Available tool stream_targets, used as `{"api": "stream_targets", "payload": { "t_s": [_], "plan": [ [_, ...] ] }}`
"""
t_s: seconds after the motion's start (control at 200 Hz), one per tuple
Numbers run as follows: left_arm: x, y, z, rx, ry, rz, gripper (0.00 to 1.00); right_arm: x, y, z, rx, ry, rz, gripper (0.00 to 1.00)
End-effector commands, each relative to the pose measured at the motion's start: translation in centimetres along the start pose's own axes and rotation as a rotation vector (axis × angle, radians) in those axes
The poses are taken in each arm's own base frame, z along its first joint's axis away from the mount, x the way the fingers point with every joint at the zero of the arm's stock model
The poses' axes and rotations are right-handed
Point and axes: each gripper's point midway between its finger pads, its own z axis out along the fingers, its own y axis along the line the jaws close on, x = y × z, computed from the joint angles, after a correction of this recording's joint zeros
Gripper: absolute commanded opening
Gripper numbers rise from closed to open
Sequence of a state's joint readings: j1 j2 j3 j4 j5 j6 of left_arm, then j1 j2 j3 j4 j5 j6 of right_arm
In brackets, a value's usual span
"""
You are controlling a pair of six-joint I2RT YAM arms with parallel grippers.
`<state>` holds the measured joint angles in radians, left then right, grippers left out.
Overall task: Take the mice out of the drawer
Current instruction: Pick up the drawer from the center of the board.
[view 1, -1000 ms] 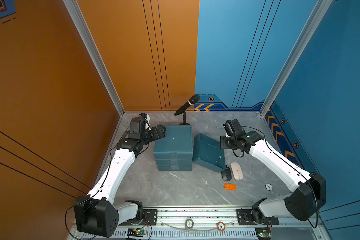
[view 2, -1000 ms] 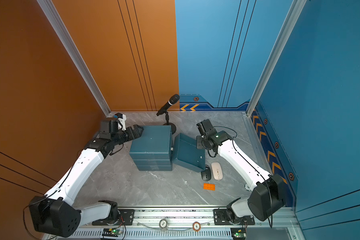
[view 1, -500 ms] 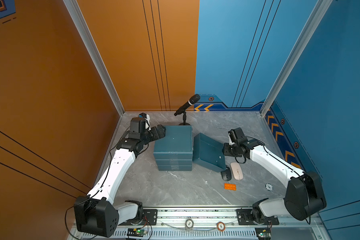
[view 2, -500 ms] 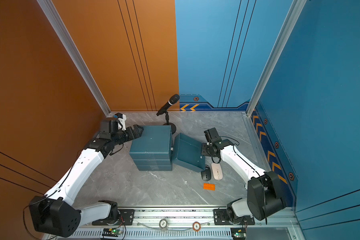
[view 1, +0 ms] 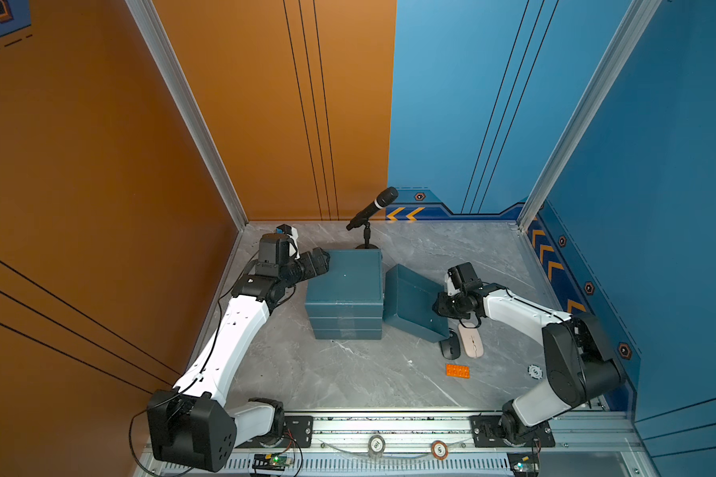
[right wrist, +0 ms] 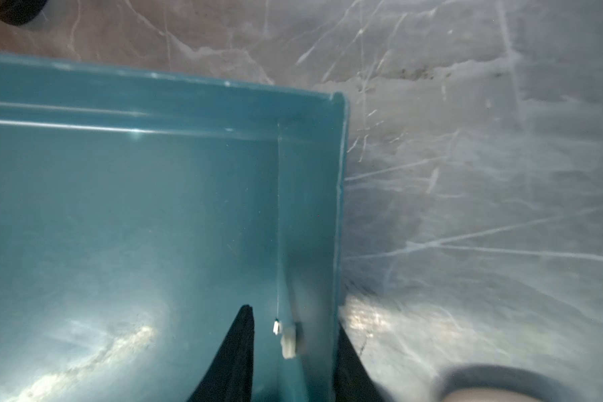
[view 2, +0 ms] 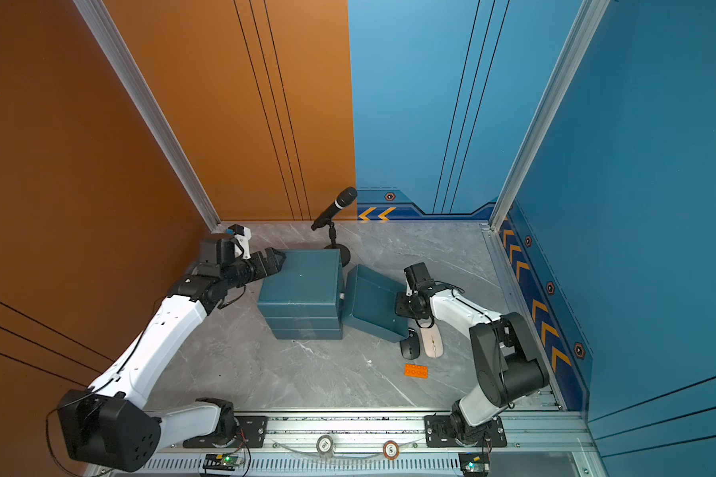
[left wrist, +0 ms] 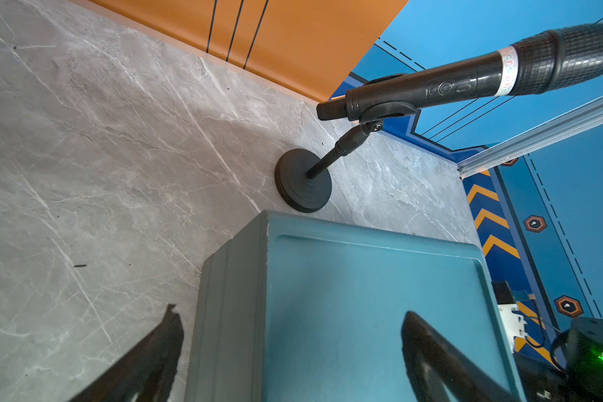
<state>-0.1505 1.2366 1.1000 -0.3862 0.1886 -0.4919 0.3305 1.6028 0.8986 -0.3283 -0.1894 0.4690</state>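
Grey marbled tabletop [view 1: 348, 371], orange wall [view 1: 265, 103], blue wall [view 1: 451, 103], teal plastic drawer [view 1: 410, 301] three o'clock of teal cabinet [view 1: 346, 281], left gripper [view 1: 324, 261] wide, right gripper [view 1: 439, 306] narrowly astride drawer wall.

Pictured in a top view, the left arm [view 1: 240, 330] stretches from its base at 7 o'clock toward 12, the wrist bent so that the left gripper [view 1: 325, 262] points to 3 o'clock, jaws spread wide. The right arm [view 1: 521, 312], folded at 5 o'clock, sends its forearm toward 10. The right gripper [right wrist: 293, 313] aims downward, jaws partly parted.
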Motion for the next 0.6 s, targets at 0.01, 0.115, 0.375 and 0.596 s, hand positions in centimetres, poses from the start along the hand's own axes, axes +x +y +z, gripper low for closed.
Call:
{"api": "stream_targets", "payload": {
  "t_s": [0.01,0.115,0.375,0.596],
  "plan": [
    [-0.6,-0.5,-0.6,0.018,-0.01,0.0,0.98,0.2,0.4,1.1,-0.047,0.012,-0.001,0.3],
    [-0.6,-0.5,-0.6,0.018,-0.01,0.001,0.98,0.7,0.5,2.0,-0.062,0.038,0.006,0.25],
    [-0.7,-0.4,-0.6,0.016,-0.015,0.0,0.98,1.6,0.3,3.3,-0.068,0.084,0.014,0.01],
    [-0.7,-0.5,-0.7,0.016,-0.017,0.001,0.98,0.3,0.8,1.4,-0.059,0.043,0.018,0.0]
  ]
}}
